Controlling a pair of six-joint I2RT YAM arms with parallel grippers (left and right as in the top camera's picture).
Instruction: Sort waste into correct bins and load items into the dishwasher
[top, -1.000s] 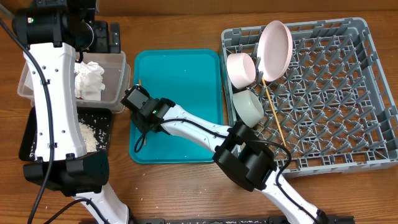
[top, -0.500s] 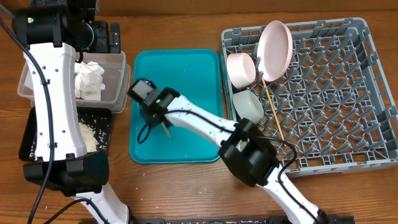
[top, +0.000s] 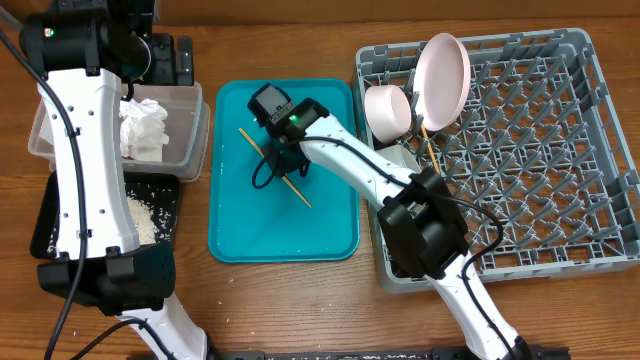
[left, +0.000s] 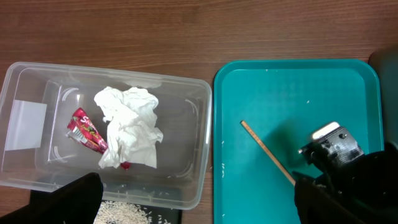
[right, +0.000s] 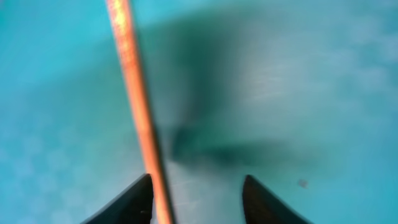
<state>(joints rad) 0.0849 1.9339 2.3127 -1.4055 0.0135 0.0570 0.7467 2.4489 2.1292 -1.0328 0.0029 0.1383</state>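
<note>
Chopstick (right: 134, 93) slanted across teal tray (top: 330, 230), touching one finger of spread right gripper (right: 196, 186). Left gripper (left: 199, 205) also spread, empty, above clear tub (left: 183, 106) with crumpled napkin (left: 127, 127) and red wrapper (left: 87, 130).

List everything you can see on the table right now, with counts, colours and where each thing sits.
teal tray: one, teal, table centre
chopsticks: two, wooden; one diagonal over the teal tray, one leaning in the dish rack
dish rack: one, grey, right side
plate: one, pale pink, upright in the rack
pink bowl: one, beside the plate
grey bowl: one, mostly hidden by the right arm
clear tub: one, back left
napkin: one, white, in the tub
wrapper: one, red, beside the napkin
black tray: one, front left
rice: many white grains, in the black tray
left tool: open, above the tub
right tool: over the teal tray, chopstick against one finger, grip unclear
</note>
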